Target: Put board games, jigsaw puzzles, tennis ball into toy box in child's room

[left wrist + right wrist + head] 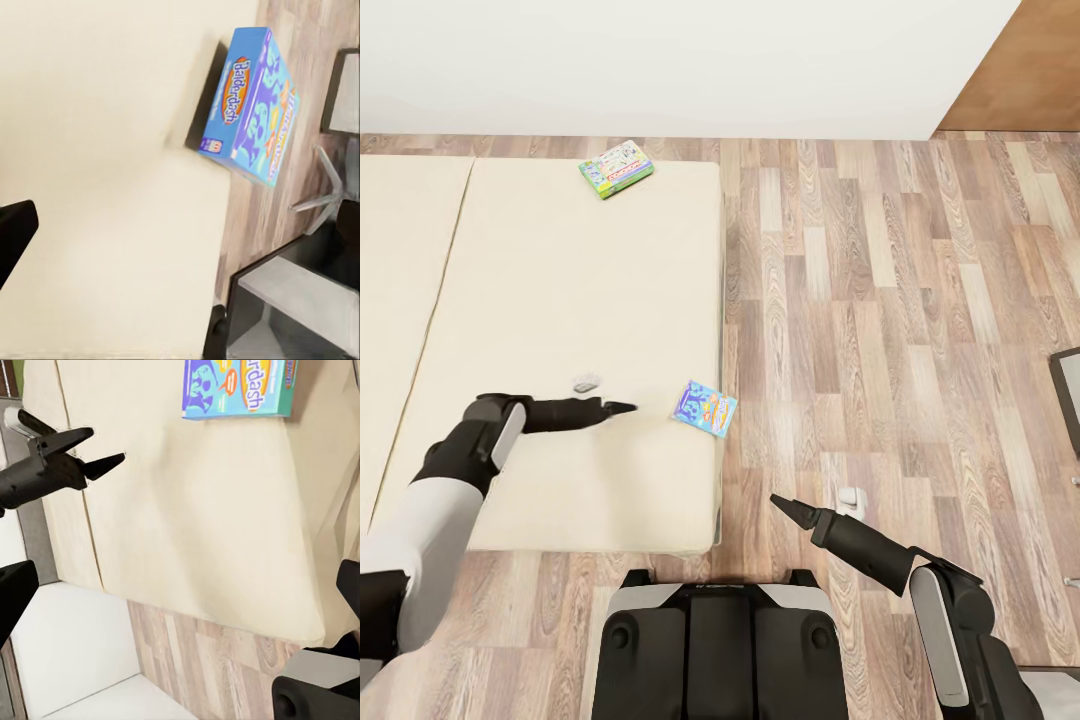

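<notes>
A blue-purple board game [704, 408] lies at the right edge of the beige bed [560, 280], one corner hanging over the floor. In the left wrist view the game [251, 105] is at the upper right. My left gripper [628, 407] hovers low over the mattress, a short gap left of this game. In the right wrist view the left gripper [109, 444] has its fingers spread, with nothing between them. A green-edged board game [616, 168] rests at the bed's far end. My right gripper [777, 500] hangs open over the wood floor, right of the bed. The table and toy box are out of view.
Wood floor [880, 300] stretches right of the bed to a white wall [660, 60]. A dark-framed grey piece of furniture [1068, 395] pokes in at the right edge. My own base [720, 640] sits against the bed's near corner.
</notes>
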Controlling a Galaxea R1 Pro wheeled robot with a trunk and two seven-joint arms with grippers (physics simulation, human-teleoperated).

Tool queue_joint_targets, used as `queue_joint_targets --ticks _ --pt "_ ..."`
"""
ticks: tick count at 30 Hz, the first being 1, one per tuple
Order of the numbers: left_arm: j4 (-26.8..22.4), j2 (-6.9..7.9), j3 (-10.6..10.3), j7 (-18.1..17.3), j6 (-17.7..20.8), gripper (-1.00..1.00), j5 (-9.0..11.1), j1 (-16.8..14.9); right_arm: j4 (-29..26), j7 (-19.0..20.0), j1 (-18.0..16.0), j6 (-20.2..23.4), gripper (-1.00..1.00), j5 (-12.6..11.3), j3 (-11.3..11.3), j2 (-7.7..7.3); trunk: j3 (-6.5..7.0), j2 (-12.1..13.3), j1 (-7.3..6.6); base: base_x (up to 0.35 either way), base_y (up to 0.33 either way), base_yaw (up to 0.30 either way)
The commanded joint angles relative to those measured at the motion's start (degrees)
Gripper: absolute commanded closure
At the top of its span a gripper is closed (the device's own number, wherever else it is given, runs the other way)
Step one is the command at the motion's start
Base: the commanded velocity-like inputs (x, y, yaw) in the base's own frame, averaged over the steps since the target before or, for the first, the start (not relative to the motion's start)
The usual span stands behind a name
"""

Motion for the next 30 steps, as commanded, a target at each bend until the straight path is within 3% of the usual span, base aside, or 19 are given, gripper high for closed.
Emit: queue_joint_targets --ticks 1,3,8,12,16,30 --pt "0.0 0.68 0.0 -2.2 0.5 -1.0 0.2 0.2 0.0 0.2 0.0 0.3 -1.0 0.0 -0.1 0.07 -0.04 -0.1 0.02 0.0 0.0 0.0" --pt "0.0 2.63 0.0 -8.4 0.8 -1.0 0.2 1.0 0.0 0.2 0.0 0.3 -1.0 0.0 0.0 0.12 -0.04 -0.1 0.02 0.0 0.0 0.0" --pt "-0.1 5.61 0.0 -18.4 0.9 -1.0 0.0 2.9 0.0 0.0 0.0 0.3 -1.0 0.0 0.0 0.23 -0.04 -0.1 0.02 0.0 0.0 0.0" --pt "-0.1 7.07 0.0 -23.7 0.7 -1.0 0.0 4.3 0.0 -0.1 0.0 0.3 -1.0 0.0 0.0 0.4 -0.04 -0.1 0.02 0.0 0.0 0.0" --pt "-0.4 7.69 0.0 -26.3 0.9 -1.0 -0.1 4.8 -0.1 -0.2 0.0 0.2 -1.0 0.1 0.0 0.5 -0.04 -0.1 0.02 0.0 0.0 0.0" --pt "-0.6 8.22 0.0 -29.6 1.2 -1.0 0.0 5.4 -0.1 0.1 0.0 -0.1 -1.0 0.0 0.0 0.63 0.57 -0.1 0.02 0.0 0.0 0.0"
